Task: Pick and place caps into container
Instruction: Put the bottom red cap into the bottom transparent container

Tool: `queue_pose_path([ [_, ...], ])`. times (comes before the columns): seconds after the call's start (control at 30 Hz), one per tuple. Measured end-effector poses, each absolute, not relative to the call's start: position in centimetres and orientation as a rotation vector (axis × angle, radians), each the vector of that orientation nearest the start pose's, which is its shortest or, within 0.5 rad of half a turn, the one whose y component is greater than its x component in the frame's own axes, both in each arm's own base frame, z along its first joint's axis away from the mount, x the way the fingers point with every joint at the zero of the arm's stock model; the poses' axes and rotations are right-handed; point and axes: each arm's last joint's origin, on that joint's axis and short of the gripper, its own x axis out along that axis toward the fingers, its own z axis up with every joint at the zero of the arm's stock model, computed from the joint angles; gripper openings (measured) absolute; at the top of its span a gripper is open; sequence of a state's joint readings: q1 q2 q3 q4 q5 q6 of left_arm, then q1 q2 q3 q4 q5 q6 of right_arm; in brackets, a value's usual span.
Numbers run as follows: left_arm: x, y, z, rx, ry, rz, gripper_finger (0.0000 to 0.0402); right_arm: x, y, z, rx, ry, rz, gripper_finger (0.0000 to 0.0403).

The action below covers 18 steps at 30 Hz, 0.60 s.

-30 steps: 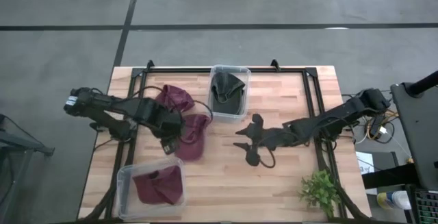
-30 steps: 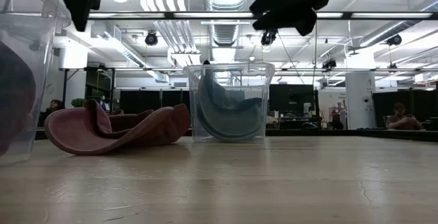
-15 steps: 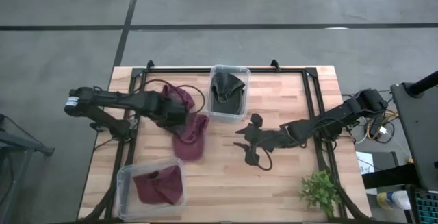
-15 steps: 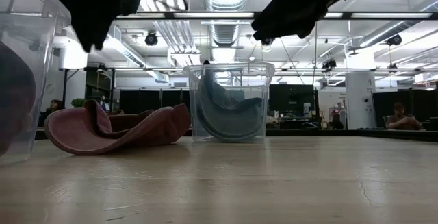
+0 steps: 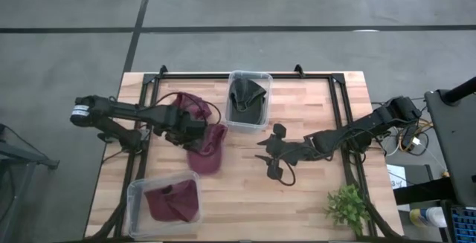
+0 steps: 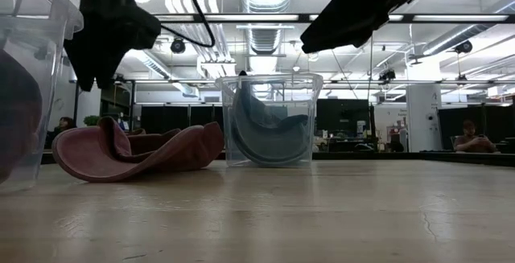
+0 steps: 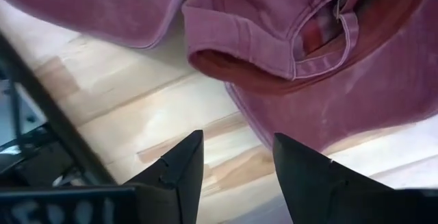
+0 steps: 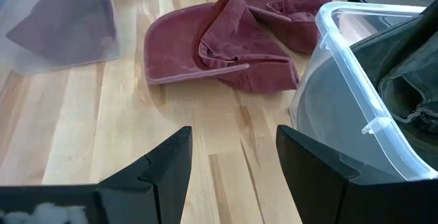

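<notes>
Your left gripper [image 5: 195, 126], jaws open and empty, has dropped toward the maroon caps [image 5: 208, 148] at centre-left; pickup pending.

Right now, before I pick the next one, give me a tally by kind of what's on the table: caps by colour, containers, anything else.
Maroon caps: 3 (two loose, one binned)
Dark olive caps: 1 visible in the far bin; the heap may hide another
Clear containers: 2
Plant: 1
Total: 7
</notes>
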<state>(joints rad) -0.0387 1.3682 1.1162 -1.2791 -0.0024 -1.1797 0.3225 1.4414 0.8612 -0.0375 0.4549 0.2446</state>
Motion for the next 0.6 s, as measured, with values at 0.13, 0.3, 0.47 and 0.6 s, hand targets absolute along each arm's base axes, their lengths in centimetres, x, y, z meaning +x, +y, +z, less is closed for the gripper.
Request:
queue_pose_path([
  [0.13, 22.7, -0.8, 25.3, -0.962, 1.340, 0.816, 0.0167, 28.8, 8.3, 22.6, -0.011, 0.557, -0.193, 0.0208],
  [0.3, 22.8, -0.8, 24.3, -1.001, 1.340, 0.775, 0.0167, 28.8, 8.3, 22.7, -0.016, 0.557, -0.192, 0.0208],
  [0.47, 22.5, -0.7, 23.3, -1.036, 1.376, 0.778, 0.0167, 28.9, 8.3, 22.7, -0.015, 0.556, -0.191, 0.0208],
  [0.6, 22.7, -0.5, 22.5, -1.062, 1.353, 0.755, 0.0167, 28.9, 8.3, 22.7, -0.014, 0.555, -0.191, 0.0208],
])
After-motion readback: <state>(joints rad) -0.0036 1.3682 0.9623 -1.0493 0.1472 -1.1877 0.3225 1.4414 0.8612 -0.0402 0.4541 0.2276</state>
